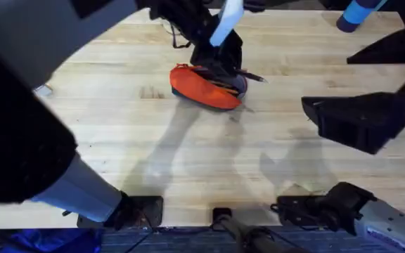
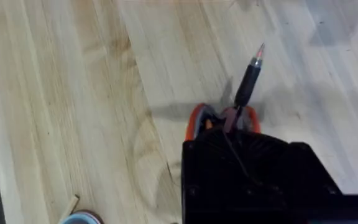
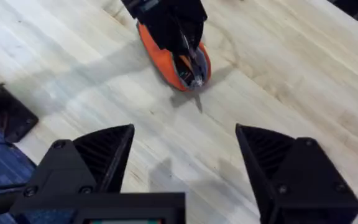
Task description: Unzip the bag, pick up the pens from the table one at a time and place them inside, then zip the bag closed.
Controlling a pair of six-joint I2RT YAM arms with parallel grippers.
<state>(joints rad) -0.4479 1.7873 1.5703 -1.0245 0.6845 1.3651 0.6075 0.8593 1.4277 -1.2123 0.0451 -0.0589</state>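
The orange bag (image 1: 202,86) lies at the far middle of the table (image 1: 153,161), its zipper open on a dark inside (image 3: 188,65). My left gripper (image 1: 222,65) hangs right over that opening, shut on a black pen (image 2: 248,79). The pen's tip (image 1: 257,77) sticks out past the bag's right end. In the right wrist view the left gripper (image 3: 182,43) covers the bag's far half, and dark pens show inside the mouth. My right gripper (image 3: 185,158) hovers open and holds nothing, well to the near right of the bag (image 3: 166,59).
A blue cylinder (image 1: 357,14) stands at the far right corner. A small pale scrap (image 1: 43,90) lies near the left edge. A blue-rimmed round object (image 2: 79,218) shows beside the left arm. Bare wood stretches between the bag and the arm bases.
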